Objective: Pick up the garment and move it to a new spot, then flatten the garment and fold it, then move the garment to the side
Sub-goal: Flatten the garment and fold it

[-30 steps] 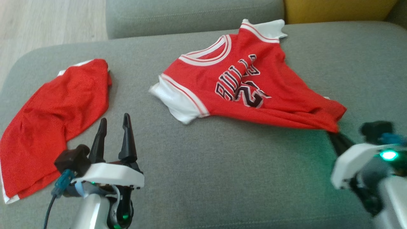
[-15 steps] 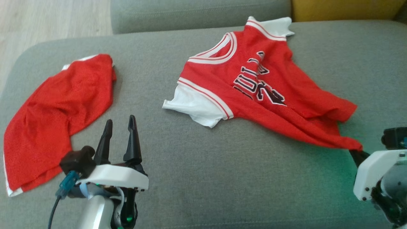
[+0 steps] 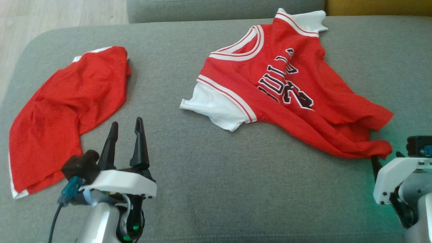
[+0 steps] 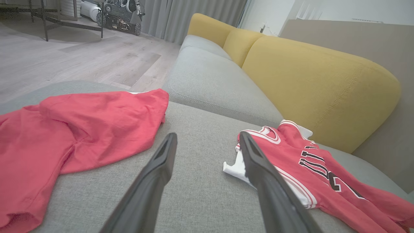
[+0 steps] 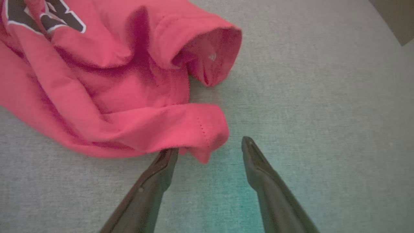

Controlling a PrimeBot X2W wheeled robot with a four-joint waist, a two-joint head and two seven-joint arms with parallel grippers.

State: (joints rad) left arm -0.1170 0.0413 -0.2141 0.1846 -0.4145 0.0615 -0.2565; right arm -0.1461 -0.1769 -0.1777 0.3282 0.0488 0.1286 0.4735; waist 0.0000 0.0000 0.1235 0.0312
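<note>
The garment, a red jersey (image 3: 287,87) with white sleeves and dark lettering, lies crumpled on the grey sofa seat (image 3: 216,189). Its lower hem is bunched at the right. My right gripper (image 3: 386,160) stands open at that hem. In the right wrist view the hem corner (image 5: 200,129) rests on the cushion just ahead of the fingers of the right gripper (image 5: 209,145), and nothing is held. My left gripper (image 3: 126,121) is open and empty over bare cushion, left of the jersey (image 4: 310,168).
A second red garment (image 3: 67,111) lies spread at the seat's left end, close to my left gripper (image 4: 208,134). A yellow backrest (image 4: 317,81) rises behind the seat. Wooden floor (image 3: 50,13) lies beyond the left edge.
My right gripper has opened and let go of the jersey's hem corner, which now lies on the cushion. The head view has shifted. The left gripper is unchanged.
</note>
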